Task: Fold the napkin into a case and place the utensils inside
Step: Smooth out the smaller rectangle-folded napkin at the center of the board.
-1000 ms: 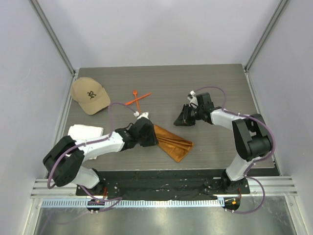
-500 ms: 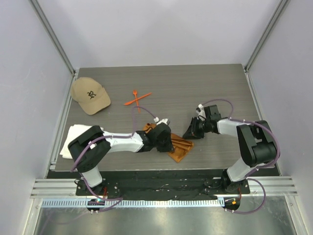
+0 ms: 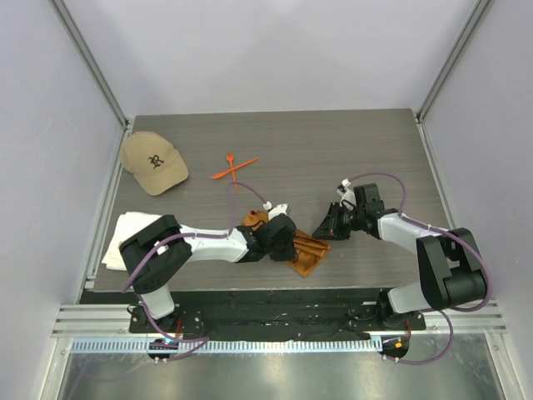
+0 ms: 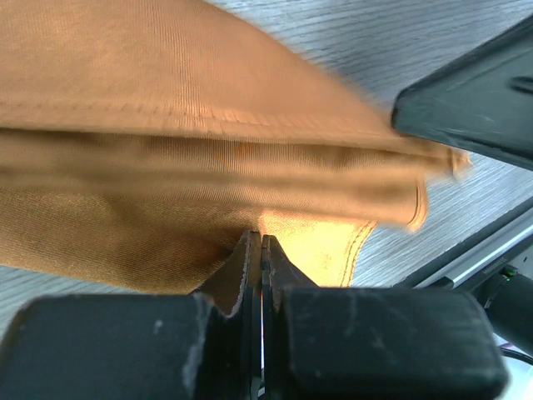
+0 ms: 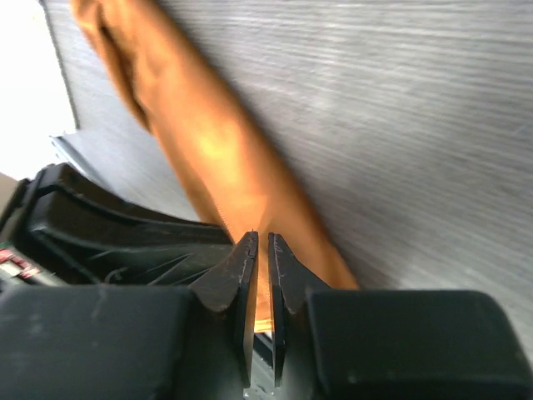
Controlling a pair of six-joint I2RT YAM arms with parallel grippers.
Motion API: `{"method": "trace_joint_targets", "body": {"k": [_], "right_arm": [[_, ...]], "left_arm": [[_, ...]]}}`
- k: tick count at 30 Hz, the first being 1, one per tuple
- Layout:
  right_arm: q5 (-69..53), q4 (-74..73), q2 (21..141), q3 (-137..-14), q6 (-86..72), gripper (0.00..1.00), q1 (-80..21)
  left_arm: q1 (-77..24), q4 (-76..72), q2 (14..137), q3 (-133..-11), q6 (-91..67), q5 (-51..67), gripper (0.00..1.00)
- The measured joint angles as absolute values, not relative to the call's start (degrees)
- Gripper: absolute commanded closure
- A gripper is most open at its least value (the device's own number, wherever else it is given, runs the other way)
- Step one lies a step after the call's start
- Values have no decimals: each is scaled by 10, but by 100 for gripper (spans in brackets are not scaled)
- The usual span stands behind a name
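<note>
Left gripper pinches napkin; right gripper near-closed, grip unclear. Your fold only partway; utensils well apart, not yet in.

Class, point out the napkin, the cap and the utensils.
napkin (image 3: pixel 308 257), top view, on its bare folded end
cap (image 3: pixel 154 162), top view, on the crown at the logo
utensils (image 3: pixel 236 170), top view, where the two cross
</note>
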State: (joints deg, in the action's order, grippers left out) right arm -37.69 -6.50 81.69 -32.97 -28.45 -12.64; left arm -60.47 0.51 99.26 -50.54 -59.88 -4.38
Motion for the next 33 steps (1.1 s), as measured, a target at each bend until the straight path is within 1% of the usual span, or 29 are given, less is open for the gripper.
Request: {"method": "trace_joint_targets", "body": {"k": [6,12,14,15,16,18,19,21,24,29,32,33], "right_arm": [[-392,-56,803,-312,-297,87,-130],[-388,-72,803,-303,-294,86,-135],[-386,-86,803,-315,-289,82,-135],[-385,-93,801,-324,-286,79,-135],[-380,-101,797,-332,-285,72,-135],[-364,-124,780,-347,-275,67,-135],[-356,-136,769,-353,-269,63,-135],[-326,-170,745,-373,-250,59,-135],[-295,-189,734,-394,-230,58,-134],[-281,-197,777,-398,-219,53,-134],[-277,-188,780,-380,-227,53,-134],[-276,-182,779,-375,-231,53,-133]], "left_arm": [[-618,17,994,-514,-599,-66,100],[-633,36,995,-528,-598,-79,99],[-637,47,995,-534,-598,-79,96],[-639,53,993,-535,-599,-79,92],[-640,58,990,-535,-599,-79,86],[-642,77,976,-535,-601,-79,79],[-643,87,966,-535,-601,-79,71],[-644,107,941,-535,-603,-82,64],[-643,123,910,-534,-609,-84,60],[-633,134,883,-521,-612,-78,60],[-618,126,868,-475,-614,-68,55],[-606,122,854,-448,-616,-63,51]]}}
